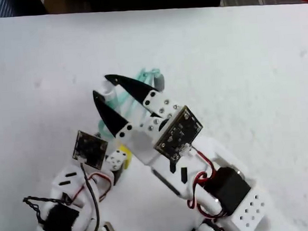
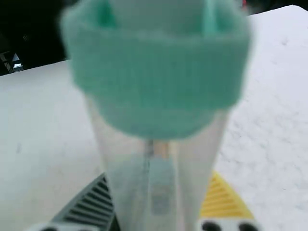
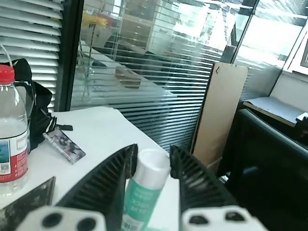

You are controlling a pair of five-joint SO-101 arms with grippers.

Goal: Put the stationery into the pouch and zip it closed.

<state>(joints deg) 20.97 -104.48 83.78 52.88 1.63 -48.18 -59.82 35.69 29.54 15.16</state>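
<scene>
Pressure from the left end effector (image 2: 159,175), whose grey and yellow jaws sit pressed against either side of the pouch (image 2: 154,82), appears meant to steady that translucent, teal-trimmed pouch over the white table (image 1: 235,62) for filling. What the pouch contains cannot be made out through its cloudy wall, and what looks like a zip pull lies on its near face. Just beside the pouch, the right end effector (image 3: 153,151) pinches a glue stick (image 3: 139,197) between its black jaws with the white cap outermost, evidently held ready for insertion. The glue stick is outside the pouch, so loading and zipping are judged not yet done.
</scene>
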